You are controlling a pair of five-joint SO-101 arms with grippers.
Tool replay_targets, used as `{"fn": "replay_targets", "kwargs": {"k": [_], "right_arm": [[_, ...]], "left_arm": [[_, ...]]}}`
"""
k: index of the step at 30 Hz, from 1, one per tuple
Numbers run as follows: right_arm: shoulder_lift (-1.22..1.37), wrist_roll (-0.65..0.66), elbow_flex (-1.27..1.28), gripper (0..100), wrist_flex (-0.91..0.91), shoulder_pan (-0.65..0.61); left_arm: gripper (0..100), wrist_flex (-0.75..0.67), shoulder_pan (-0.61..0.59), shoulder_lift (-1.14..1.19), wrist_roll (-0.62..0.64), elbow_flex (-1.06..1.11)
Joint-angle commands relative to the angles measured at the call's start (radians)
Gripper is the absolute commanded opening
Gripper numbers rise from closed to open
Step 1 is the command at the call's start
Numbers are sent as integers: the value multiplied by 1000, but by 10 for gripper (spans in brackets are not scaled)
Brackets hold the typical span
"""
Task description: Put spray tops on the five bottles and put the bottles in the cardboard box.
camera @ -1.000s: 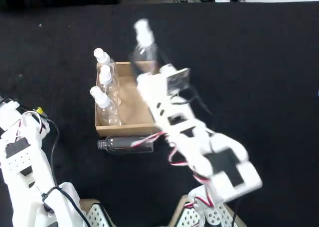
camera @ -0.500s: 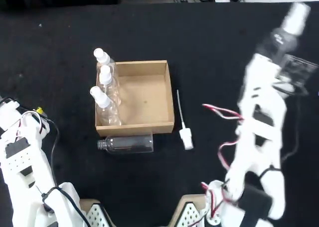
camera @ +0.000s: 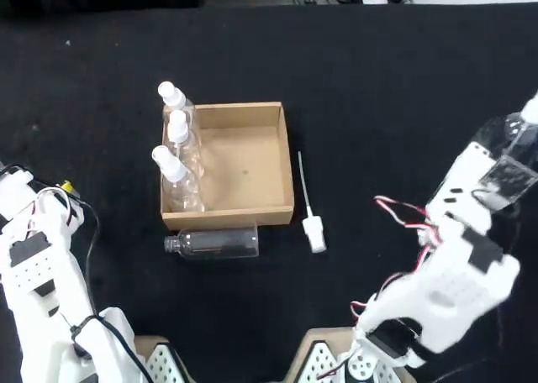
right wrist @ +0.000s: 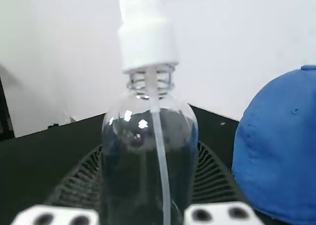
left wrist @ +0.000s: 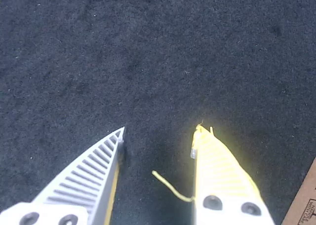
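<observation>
Your left gripper (left wrist: 158,151) hangs open over bare table (camera: 378,81) near the front left corner. An uncapped bottle (camera: 214,243) lies just before the cardboard box (camera: 244,213)'s front wall, with a loose spray top (camera: 314,230) beside its right wall. Three capped bottles (camera: 178,169) stand along its left wall. Your right gripper (right wrist: 148,195) clamps a fourth capped bottle (right wrist: 148,151) at the table's right edge.

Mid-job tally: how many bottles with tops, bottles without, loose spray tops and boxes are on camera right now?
Bottles with spray tops: 4 (three standing at the cardboard box, one held bottle in the right hand)
Bottle without a top: 1
Loose spray top: 1
Cardboard box: 1
Total: 7
</observation>
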Motion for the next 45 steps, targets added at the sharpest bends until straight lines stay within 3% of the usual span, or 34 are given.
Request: {"fn": "replay_targets", "kwargs": {"k": [1, 19, 26, 38, 45], "right_arm": [[186, 57, -111, 53, -238, 26], [432, 54, -147, 60, -287, 17], [478, 51, -148, 226, -287, 17], [475, 58, -136, 223, -330, 17], [473, 58, -136, 350, -330, 6]], "left_arm": [[198, -17, -10, -29, 8, -15], [198, -18, -10, -29, 8, -15], [198, -18, -10, -31, 8, -15], [198, -18, -10, -31, 8, -15], [198, -20, -10, -31, 8, -15]]}}
